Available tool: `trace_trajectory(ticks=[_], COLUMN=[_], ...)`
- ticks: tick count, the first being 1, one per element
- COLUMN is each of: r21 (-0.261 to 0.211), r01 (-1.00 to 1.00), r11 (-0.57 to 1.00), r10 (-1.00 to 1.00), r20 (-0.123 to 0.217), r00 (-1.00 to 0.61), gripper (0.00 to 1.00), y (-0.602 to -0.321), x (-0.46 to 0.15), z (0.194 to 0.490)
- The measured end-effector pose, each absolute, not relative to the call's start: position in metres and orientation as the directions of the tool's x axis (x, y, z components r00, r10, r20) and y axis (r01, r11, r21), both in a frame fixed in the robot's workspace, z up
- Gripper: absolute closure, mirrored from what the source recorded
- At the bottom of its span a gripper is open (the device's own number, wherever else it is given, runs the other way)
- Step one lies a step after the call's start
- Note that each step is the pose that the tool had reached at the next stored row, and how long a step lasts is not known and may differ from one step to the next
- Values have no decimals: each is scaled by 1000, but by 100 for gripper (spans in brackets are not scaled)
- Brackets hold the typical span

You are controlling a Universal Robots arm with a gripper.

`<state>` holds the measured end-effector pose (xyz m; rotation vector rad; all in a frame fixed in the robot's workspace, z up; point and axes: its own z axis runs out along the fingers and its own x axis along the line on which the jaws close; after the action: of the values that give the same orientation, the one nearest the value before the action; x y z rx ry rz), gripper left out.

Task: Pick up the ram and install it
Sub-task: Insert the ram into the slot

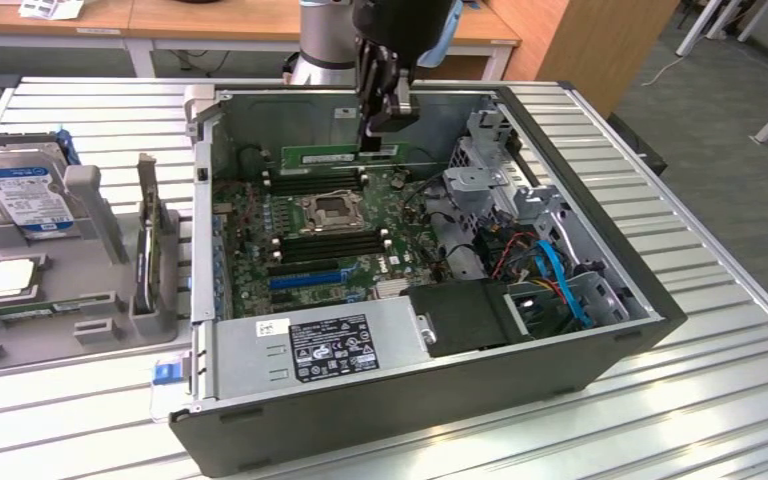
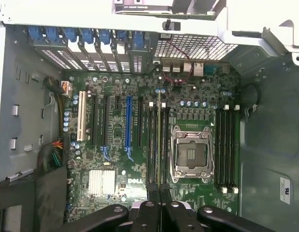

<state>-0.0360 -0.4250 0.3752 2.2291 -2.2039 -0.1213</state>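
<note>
While hanging inside the open computer case (image 1: 598,270) on the worktop (image 1: 718,400), gripping the ram (image 1: 320,157) in the claw (image 1: 381,138), with the fingers closed on the upper long edge of the stick. Appearing to be holding it nearer one end than the middle, though not showing this clearly enough to confirm.

Carrying the ram level and standing on edge, clear above the motherboard (image 1: 357,255) and near the far wall of the case as seen in the exterior view. Running, in the wrist view, edge-on and parallel to the black memory slots (image 2: 151,145) beside the processor socket (image 2: 190,153). Not yet sitting in any slot.

Handling, by judgement, as a light, stiff, thin board:
- Loading the grip very little.
- Likely cracking if bent or twisted.
- Being most fragile at the chips and along the lower contact edge.
- Being smooth-faced, so possibly slipping or pivoting under an off-centre hold.

Gripping best across the flat faces at the upper edge, near the middle for balance, while staying off the contacts.
</note>
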Motion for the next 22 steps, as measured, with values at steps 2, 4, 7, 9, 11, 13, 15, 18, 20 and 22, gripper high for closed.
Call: trace_trajectory(ticks=[2,4,7,9,11,13,15,18,20,22], r21=[58,58,58,58,58,58,58,58,58,58], r01=[-998,-998,-998,-998,-998,-998,-998,-998,-998,-998], r11=[-13,-13,-13,-13,-13,-13,-13,-13,-13,-13], r10=[-999,-999,-999,-999,-999,-999,-999,-999,-999,-999], r20=[-52,-52,-52,-52,-52,-52,-52,-52,-52,-52], r00=[10,10,10,10,10,10,10,10,10,10], gripper=[89,89,89,89,89,89,89,89,89,89], y=[-425,-425,-425,-425,-425,-425,-425,-425,-425,-425], x=[-36,-36,-36,-36,-36,-36,-36,-36,-36,-36], z=[374,373,370,367,365,362,359,355,352,348])
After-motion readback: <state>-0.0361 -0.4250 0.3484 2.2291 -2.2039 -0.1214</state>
